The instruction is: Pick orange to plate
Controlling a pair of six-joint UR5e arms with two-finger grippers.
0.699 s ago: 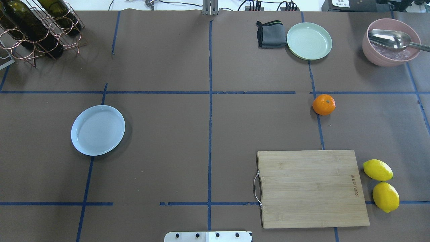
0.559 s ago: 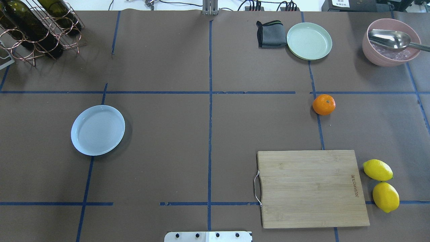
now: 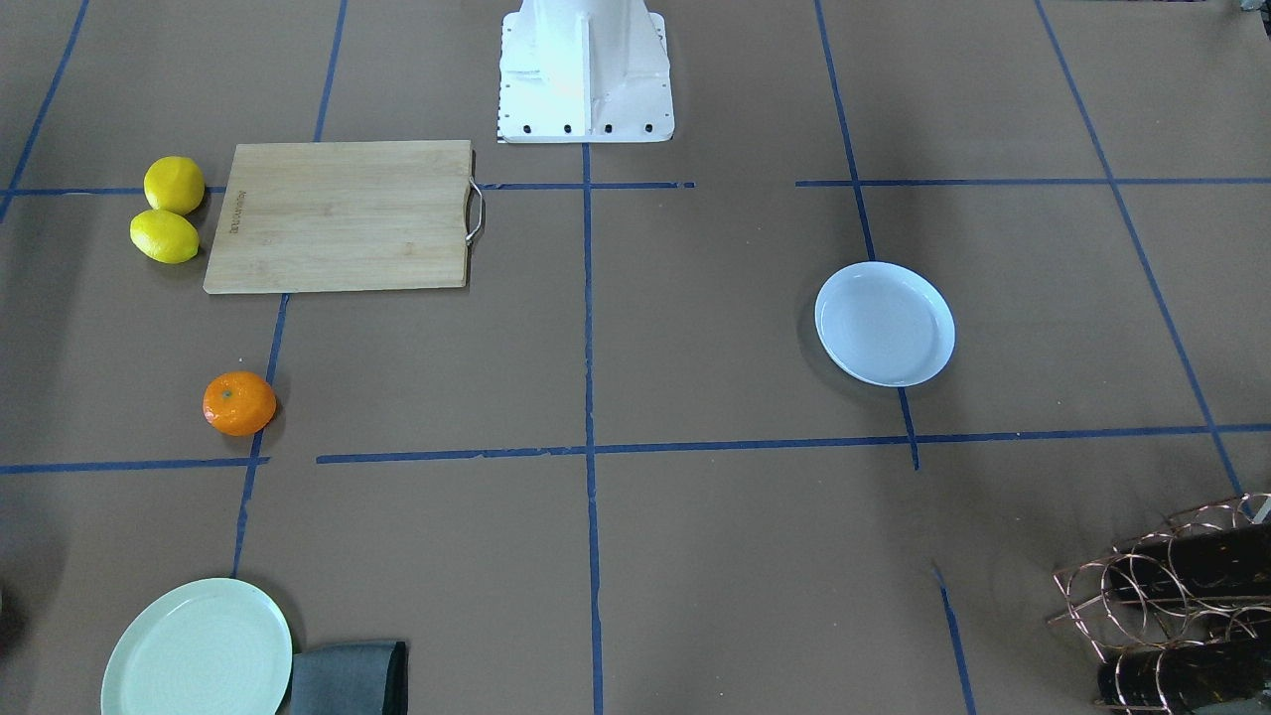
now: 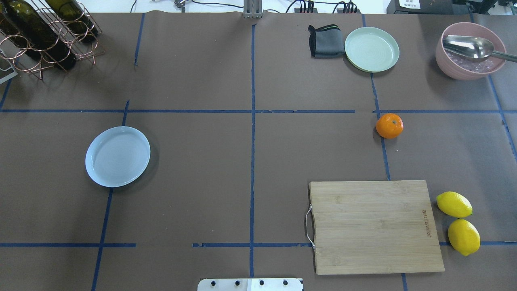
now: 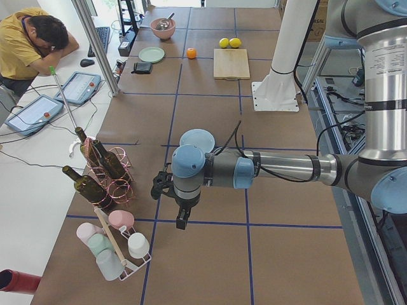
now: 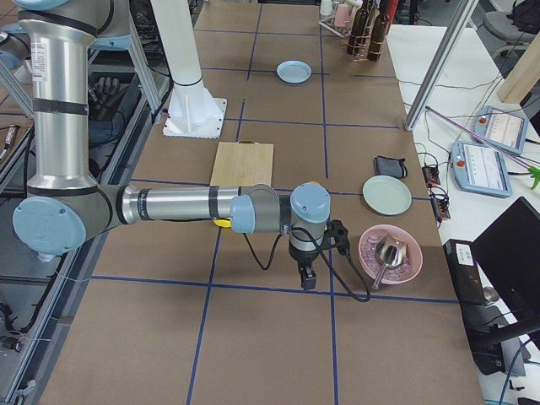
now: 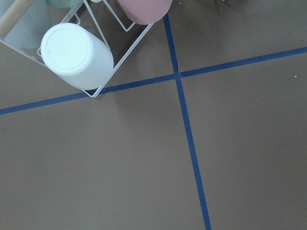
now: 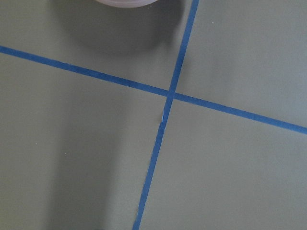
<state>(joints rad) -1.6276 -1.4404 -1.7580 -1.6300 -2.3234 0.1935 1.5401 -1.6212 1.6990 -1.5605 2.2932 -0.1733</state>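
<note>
Left claw (image 5: 181, 222) hangs over desk (image 4: 202, 182), plate (image 4: 117, 156) beyond it; right claw (image 6: 310, 278) near pink bowl (image 6: 408, 267), orange (image 4: 389, 125) well apart; opening of either claw: cannot tell.

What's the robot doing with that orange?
Nothing touches the fruit yet. The small round orange fruit sits on the brown table, beyond the wooden cutting board. The round white-bluish plate lies empty on the other side. The left gripper and right gripper hang over the table's opposite ends, away from both.

Cutting board (image 4: 375, 227) edge bears small burned-in brand mark, letters illegible.
</note>
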